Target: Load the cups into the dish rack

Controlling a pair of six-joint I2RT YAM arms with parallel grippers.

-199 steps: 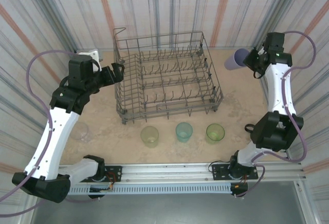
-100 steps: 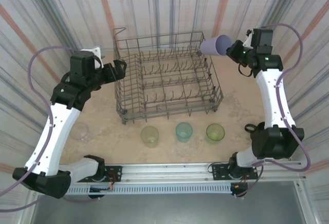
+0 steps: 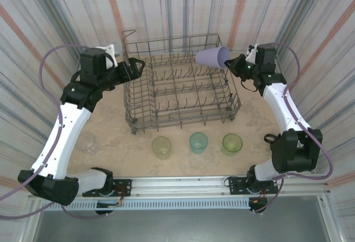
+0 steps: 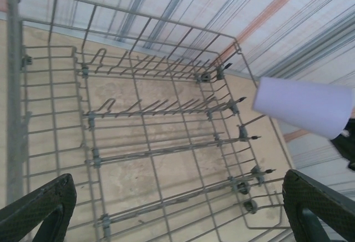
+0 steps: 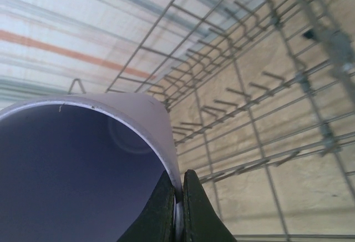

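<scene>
The grey wire dish rack (image 3: 183,121) stands at the back middle of the table with nothing in it. My right gripper (image 3: 228,63) is shut on the rim of the tall lavender cup (image 3: 212,57), which lies sideways in the air over the rack's far right corner, base pointing left. In the right wrist view the fingers (image 5: 178,178) pinch the cup's wall (image 5: 138,114) above the rack's tines (image 5: 299,78). My left gripper (image 3: 132,67) hangs open at the rack's left wall. Its camera looks across the rack (image 4: 138,154) at the lavender cup (image 4: 302,106).
Three cups stand in a row in front of the rack: yellow-green (image 3: 161,147), teal (image 3: 198,142) and green (image 3: 232,143). A clear cup (image 3: 86,141) stands near the left arm. Striped walls close in the table on three sides.
The right arm has swung left, carrying the lavender cup from the table's right side to above the rack's far right corner. The left gripper has edged closer to the rack's left wall.
</scene>
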